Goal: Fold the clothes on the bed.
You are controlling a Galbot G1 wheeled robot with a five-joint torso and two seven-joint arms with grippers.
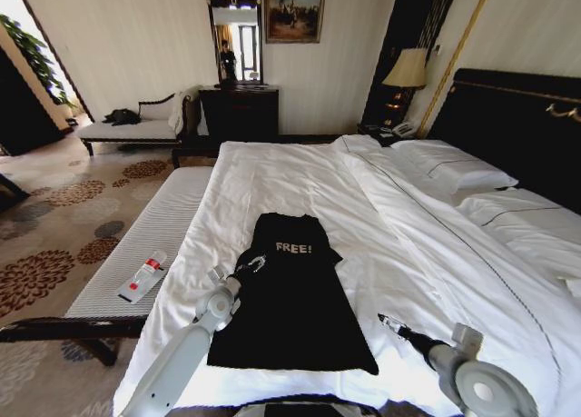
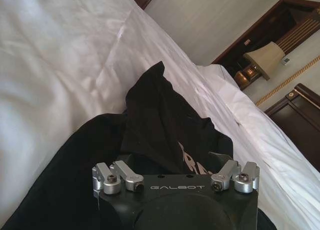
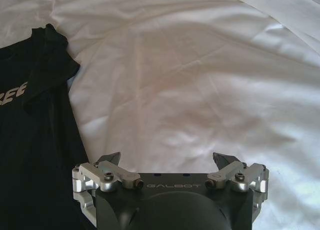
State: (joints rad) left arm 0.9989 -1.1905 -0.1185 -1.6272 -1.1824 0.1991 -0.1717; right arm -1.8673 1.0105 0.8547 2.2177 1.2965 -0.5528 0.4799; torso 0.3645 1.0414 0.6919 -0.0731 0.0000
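The bed (image 1: pixel 300 176) holds one black T-shirt (image 1: pixel 292 294), laid flat on the white sheet near the foot end, with two white pillows (image 1: pixel 463 173) side by side toward the dark headboard (image 1: pixel 508 117). The shirt is soft and matte, its body a long dark rectangle with the white word "FREE!" across the chest; the sleeve on the robot's left is folded inward beside the lettering, making a rumpled ridge, and the sleeve on the other side juts out in a small flap onto the sheet. The sheet is smooth cotton with shallow creases. The left gripper (image 1: pixel 251 266) sits at the shirt's left edge beside the lettering, over the folded sleeve; in its wrist view only the metal finger bases show above the black fabric, but that claw is spread open. The right gripper (image 3: pixel 169 159) hovers above bare sheet just beside the shirt's right edge, its dark pointed fingertips (image 3: pixel 112 157) spread wide with nothing between them. Beside the bed, off the shirt's left side, a pale ribbed bench (image 1: pixel 154 240) carries a small white and red bottle (image 1: pixel 143 277) lying on its side.
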